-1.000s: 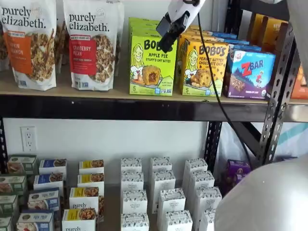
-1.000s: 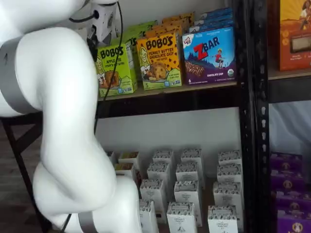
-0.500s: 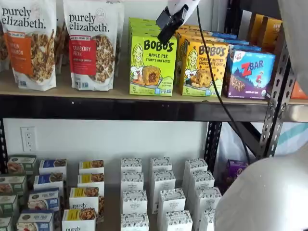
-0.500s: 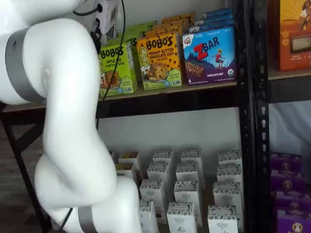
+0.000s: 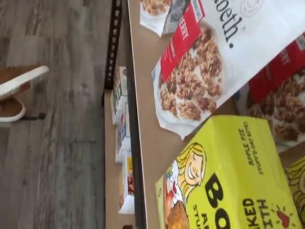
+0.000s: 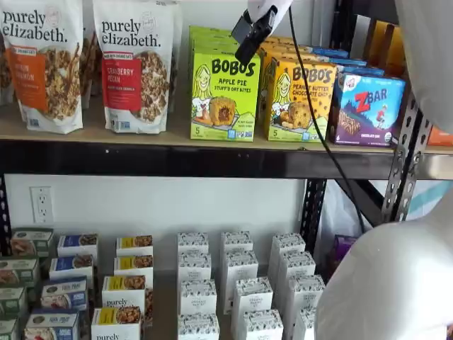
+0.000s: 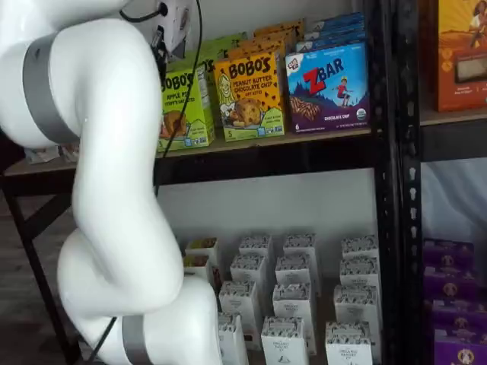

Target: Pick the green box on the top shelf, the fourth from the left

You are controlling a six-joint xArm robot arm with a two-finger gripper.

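The green box [image 6: 224, 95] stands upright on the top shelf [image 6: 141, 133], front of a row of like boxes, between a granola bag and a yellow-orange box. In a shelf view my gripper [image 6: 250, 39] hangs from the upper edge just in front of the box's top right corner. Its black fingers slant down toward the box, open, with nothing between them. In a shelf view the gripper [image 7: 166, 38] is partly hidden behind my white arm, close to the green box [image 7: 186, 106]. The wrist view shows the green box [image 5: 228, 181] close up on the top shelf [image 5: 147, 119].
Two Purely Elizabeth granola bags [image 6: 134, 64] stand left of the green box. A yellow-orange Bobo's box [image 6: 301, 99] and a blue Zbar box [image 6: 364, 110] stand to its right. A black cable [image 6: 318, 142] hangs down. Small cartons [image 6: 233, 283] fill the lower shelf. My arm [image 7: 106, 190] blocks the left side.
The gripper has risen a little and moved slightly right, closer to the green box's top corner. The arm's elbow has shifted with it. The boxes have not moved.
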